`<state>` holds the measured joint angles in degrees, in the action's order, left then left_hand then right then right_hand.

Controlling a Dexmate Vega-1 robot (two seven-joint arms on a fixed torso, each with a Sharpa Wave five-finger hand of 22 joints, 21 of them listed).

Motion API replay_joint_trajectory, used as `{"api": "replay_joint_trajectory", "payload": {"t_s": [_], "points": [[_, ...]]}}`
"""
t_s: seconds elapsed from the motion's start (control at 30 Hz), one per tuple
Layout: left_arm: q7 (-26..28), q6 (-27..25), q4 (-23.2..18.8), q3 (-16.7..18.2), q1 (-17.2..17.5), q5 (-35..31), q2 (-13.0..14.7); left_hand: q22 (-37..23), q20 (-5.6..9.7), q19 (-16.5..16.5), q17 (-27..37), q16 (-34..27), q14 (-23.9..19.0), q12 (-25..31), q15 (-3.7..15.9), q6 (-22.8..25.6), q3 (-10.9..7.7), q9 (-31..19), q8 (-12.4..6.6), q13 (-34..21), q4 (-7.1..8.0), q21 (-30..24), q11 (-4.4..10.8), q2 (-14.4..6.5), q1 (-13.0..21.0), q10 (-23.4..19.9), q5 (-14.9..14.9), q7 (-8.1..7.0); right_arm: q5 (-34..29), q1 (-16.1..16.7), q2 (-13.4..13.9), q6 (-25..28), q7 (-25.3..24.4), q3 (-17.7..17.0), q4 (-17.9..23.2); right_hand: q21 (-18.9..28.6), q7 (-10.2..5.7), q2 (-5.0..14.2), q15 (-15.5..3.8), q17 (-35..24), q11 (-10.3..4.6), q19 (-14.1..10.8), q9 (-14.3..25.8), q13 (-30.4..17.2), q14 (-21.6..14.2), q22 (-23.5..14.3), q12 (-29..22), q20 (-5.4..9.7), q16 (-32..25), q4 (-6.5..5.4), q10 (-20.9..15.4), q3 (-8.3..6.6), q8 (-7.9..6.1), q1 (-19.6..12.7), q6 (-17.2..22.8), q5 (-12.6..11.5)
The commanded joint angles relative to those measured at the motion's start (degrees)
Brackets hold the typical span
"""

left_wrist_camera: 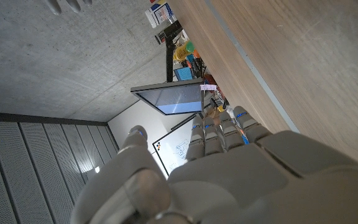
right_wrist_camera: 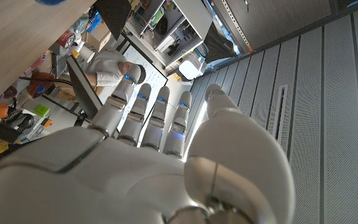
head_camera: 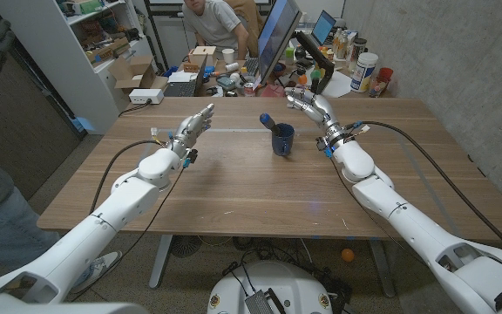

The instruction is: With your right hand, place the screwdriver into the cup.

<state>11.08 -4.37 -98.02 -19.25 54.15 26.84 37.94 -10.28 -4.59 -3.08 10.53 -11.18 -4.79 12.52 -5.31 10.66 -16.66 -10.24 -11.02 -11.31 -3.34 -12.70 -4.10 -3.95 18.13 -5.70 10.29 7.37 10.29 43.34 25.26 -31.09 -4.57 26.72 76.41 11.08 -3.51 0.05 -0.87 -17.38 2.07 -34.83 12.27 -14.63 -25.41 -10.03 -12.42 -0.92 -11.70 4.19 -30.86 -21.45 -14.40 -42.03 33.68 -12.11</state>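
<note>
I see my right hand (head_camera: 306,101) raised over the far part of the wooden counter (head_camera: 234,187), with its fingers (right_wrist_camera: 148,115) straight and side by side, a little apart, and nothing between them. In the right wrist view the thumb stands away from the fingers, so this hand is partly open and holds nothing.

The blue cup (head_camera: 283,139) stands upright on the counter, near my right hand, a little toward the robot and toward the left hand from it. The screwdriver (head_camera: 267,120) is already inside the cup: its blue handle comes out over the rim and leans to the side away from my right hand. My right hand does not touch the cup or the screwdriver.

My left hand (head_camera: 193,129) is well apart from the cup, on its other side, with the fingers stretched forward over the counter and holding nothing.
</note>
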Motion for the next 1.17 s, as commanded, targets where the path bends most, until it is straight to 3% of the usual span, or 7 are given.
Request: {"api": "replay_joint_trajectory", "payload": {"t_s": [0.03,0.17,0.5,0.77,1.03,1.17], "points": [[4.8,2.27,-3.34,0.61,2.74,-3.4,-0.62,-0.06,-0.23,-0.65,0.16,-0.15,-0.48,0.21,0.02,0.77,-0.21,-0.22,-0.33,-0.24,-0.21,0.07,0.35,-0.59,0.19,-0.51,0.1,0.1,-1.07,1.58,2.95,-0.49,-3.05,-2.06,1.68,0.43,2.02,0.09,-0.27,0.13,1.29,-0.6,0.01,0.2,-0.77,0.0,-0.52,0.48,-0.47,-0.25,-1.03,-0.37,0.57,1.25,-0.4,0.03],[7.0,2.31,-5.45,0.97,3.91,-5.01,-0.88,-0.06,-0.02,-0.91,0.16,-0.22,-0.74,0.2,0.08,0.79,-0.24,-0.22,-0.31,-0.24,-0.26,0.01,0.32,-0.62,0.22,-0.53,0.11,0.08,1.4,1.99,3.68,-0.46,-1.54,-2.65,1.53,0.41,3.47,0.26,-0.17,0.25,1.76,-0.61,-0.07,0.4,-0.63,0.01,-0.21,0.69,-0.4,-0.49,-0.62,-0.34,0.96,1.92,-0.94,0.13],[10.95,1.16,-10.11,2.03,6.41,-8.54,-1.09,-0.05,-0.09,-1.08,0.14,-0.23,-0.95,0.26,0.22,0.94,-0.34,-0.22,-0.3,-0.24,-0.42,0.07,0.48,-0.71,0.35,-0.8,0.12,-0.15,4.54,2.56,4.34,0.68,0.19,-3.77,1.66,0.17,2.43,1.12,0.81,0.33,1.84,0.06,-0.16,0.73,0.34,0.0,0.31,0.35,-0.16,-1.54,0.25,-0.09,1.59,3.97,-1.82,0.35],[7.68,5.05,-11.11,5.42,7.39,-9.29,1.83,-0.05,0.3,-1.37,0.12,-0.18,-1.02,0.32,0.2,1.18,-0.49,-0.23,-0.33,-0.25,-0.58,0.06,0.33,-0.9,0.53,-1.07,0.13,-0.18,-1.49,3.86,3.96,3.5,-5.54,-3.1,5.61,0.17,2.2,1.24,0.98,0.39,1.96,0.12,-0.18,0.82,0.17,0.0,0.33,0.16,-0.26,-1.71,0.22,-0.05,1.71,4.44,-1.93,0.39],[4.65,7.6,-11.38,8.81,9.25,-8.67,3.97,-0.05,0.27,-1.22,0.11,-0.15,-1.1,0.35,0.28,1.32,-0.61,-0.23,-0.32,-0.25,-0.72,0.22,0.4,-1.03,0.68,-1.26,0.12,-0.12,-2.76,5.88,1.97,6.1,-9.21,-2.06,9.69,0.23,2.17,1.22,0.91,0.49,1.83,0.01,-0.21,0.92,-0.17,0.0,0.31,0.09,-0.39,-1.78,0.1,0.0,1.72,4.85,-1.77,0.43],[3.87,9.36,-10.76,9.96,10.81,-8.31,4.09,-0.05,0.24,-1.0,0.1,-0.14,-1.12,0.33,0.29,1.32,-0.66,-0.23,-0.3,-0.25,-0.77,0.34,0.46,-1.08,0.72,-1.25,0.11,-0.15,-3.35,5.7,1.19,6.29,-9.61,-1.14,9.55,0.25,2.14,1.22,0.87,0.53,1.96,-0.02,-0.21,0.96,-0.28,0.0,0.3,0.05,-0.43,-1.8,0.04,0.01,1.7,4.98,-1.68,0.43]]}}
